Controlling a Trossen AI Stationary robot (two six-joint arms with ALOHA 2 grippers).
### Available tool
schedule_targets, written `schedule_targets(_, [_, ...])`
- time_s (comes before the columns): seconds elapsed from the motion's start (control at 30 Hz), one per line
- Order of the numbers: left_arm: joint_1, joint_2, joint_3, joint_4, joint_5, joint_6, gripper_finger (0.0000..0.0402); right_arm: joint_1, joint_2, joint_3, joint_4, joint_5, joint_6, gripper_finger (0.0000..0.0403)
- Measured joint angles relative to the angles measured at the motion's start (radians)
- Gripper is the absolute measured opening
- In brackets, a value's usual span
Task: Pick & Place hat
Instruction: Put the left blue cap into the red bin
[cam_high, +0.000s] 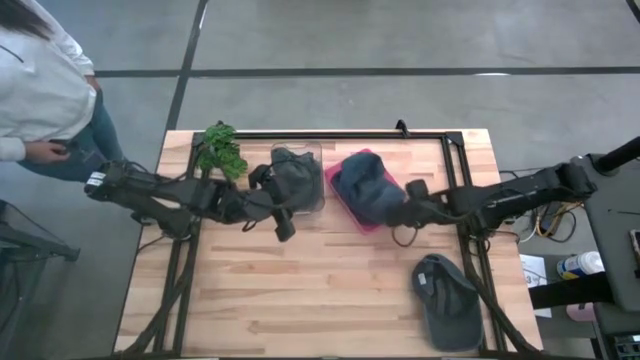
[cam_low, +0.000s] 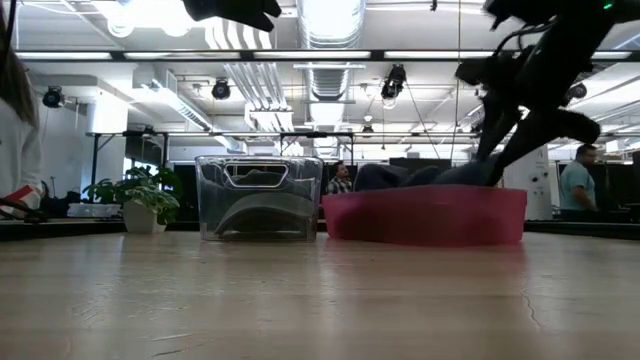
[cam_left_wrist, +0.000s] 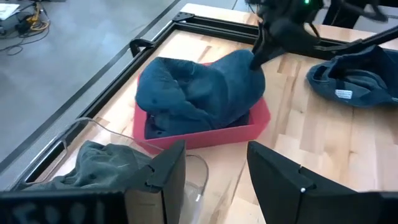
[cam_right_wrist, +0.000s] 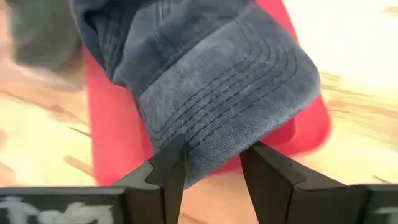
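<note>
Near the far edge of the bench, the blue hat is lying in the red tray. The right gripper is straddling the hat's brim with its fingers on either side of it; whether they are pinching it cannot be told. Recommended: confirm the hat is fully seated, spread the fingers, and withdraw straight back. The left gripper is waiting with fingers released over the clear bin

The right arm reaches inward from the right, low over the surface, its gripper with both fingers set either side of a blue brim. The left arm stretches in from the left, its gripper partly open with nothing between the fingers.
</note>
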Motion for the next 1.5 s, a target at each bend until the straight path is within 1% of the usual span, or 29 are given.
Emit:
schedule_targets(0.13, [0.026, 0.000, 0.000, 0.000, 0.000, 0.000, 0.0165, -0.077, 0.125, 0.026, 0.034, -0.114, -0.143, 0.0136])
schedule_targets(0.2, [0.037, 0.000, 0.000, 0.001, 0.000, -0.002, 0.0165, -0.101, 0.190, 0.062, 0.044, -0.158, -0.209, 0.0136])
schedule_targets(0.27, [0.045, 0.000, 0.000, 0.003, 0.000, -0.003, 0.0165, -0.122, 0.247, 0.107, 0.004, -0.202, -0.290, 0.0137])
schedule_targets(0.33, [0.050, 0.000, 0.000, 0.006, 0.000, -0.006, 0.0165, -0.131, 0.300, 0.164, -0.083, -0.224, -0.380, 0.0137])
schedule_targets(0.47, [0.058, 0.000, 0.000, 0.010, 0.000, -0.008, 0.0165, -0.137, 0.389, 0.274, -0.301, -0.199, -0.529, 0.0136])
schedule_targets(0.53, [0.062, 0.000, 0.000, 0.010, 0.000, -0.005, 0.0165, -0.141, 0.427, 0.306, -0.341, -0.171, -0.590, 0.0136])
schedule_targets(0.63, [0.068, 0.000, 0.000, 0.011, 0.000, 0.009, 0.0165, -0.142, 0.472, 0.346, -0.374, -0.163, -0.669, 0.0136])
schedule_targets(0.77, [0.072, 0.000, 0.000, 0.015, 0.000, 0.018, 0.0165, -0.141, 0.500, 0.426, -0.492, -0.146, -0.764, 0.0136])
schedule_targets(0.93, [0.072, 0.000, 0.000, 0.016, 0.000, 0.059, 0.0165, -0.137, 0.479, 0.510, -0.671, -0.034, -0.798, 0.0137])
schedule_targets(1.0, [0.072, -0.002, 0.000, 0.015, 0.000, 0.063, 0.0165, -0.139, 0.462, 0.527, -0.663, -0.028, -0.808, 0.0137])
schedule_targets(1.1, [0.072, -0.007, 0.000, 0.015, 0.000, 0.064, 0.0165, -0.142, 0.454, 0.537, -0.553, -0.030, -0.833, 0.0137])
schedule_targets(1.2, [0.074, -0.012, 0.000, 0.015, 0.002, 0.066, 0.0165, -0.155, 0.473, 0.522, -0.447, -0.046, -0.853, 0.0137])
schedule_targets(1.27, [0.082, -0.012, 0.000, 0.017, 0.038, 0.067, 0.0165, -0.168, 0.498, 0.490, -0.417, -0.056, -0.866, 0.0137])
schedule_targets(1.37, [0.114, -0.004, 0.000, 0.034, 0.192, 0.085, 0.0165, -0.184, 0.531, 0.428, -0.406, -0.063, -0.876, 0.0137])
schedule_targets(1.43, [0.143, 0.011, 0.000, 0.048, 0.293, 0.110, 0.0165, -0.188, 0.541, 0.382, -0.408, -0.086, -0.875, 0.0137])
schedule_targets(1.5, [0.172, 0.037, 0.000, 0.067, 0.343, 0.143, 0.0165, -0.188, 0.543, 0.338, -0.396, -0.104, -0.874, 0.0137])
